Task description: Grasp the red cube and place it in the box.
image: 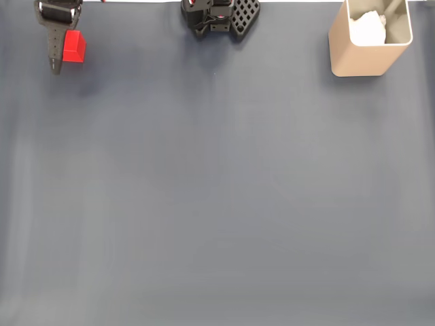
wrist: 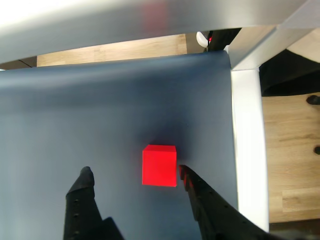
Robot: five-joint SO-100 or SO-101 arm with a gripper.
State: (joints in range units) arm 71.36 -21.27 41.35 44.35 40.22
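We are locating the small bright red matte cube (wrist: 159, 165) on the dark blue-grey worktop (image: 217, 204), near its far left corner in the fixed view (image: 74, 46). In the wrist view, the cube is sitting between the two black fingers of the claw (wrist: 136, 172), closer to the right finger, whose tip appears to be touching or just beside the cube's edge. The left finger is standing apart from the cube, so we are reading the claw as spread wide and not yet gripping.

We are judging the task to be at the approach stage: the cube is bracketed but not grasped or lifted, and the closing, the carry and the release are all remaining. The tall tan rectangular box with rounded corners (image: 357, 58) is standing well apart from the cube, at the far right of the worktop in the fixed view.

The fixed view is cutting off the arm and the black perforated base (image: 234, 17) at the top edge. A white object (image: 368, 28) is lying inside the box; we cannot identify it.
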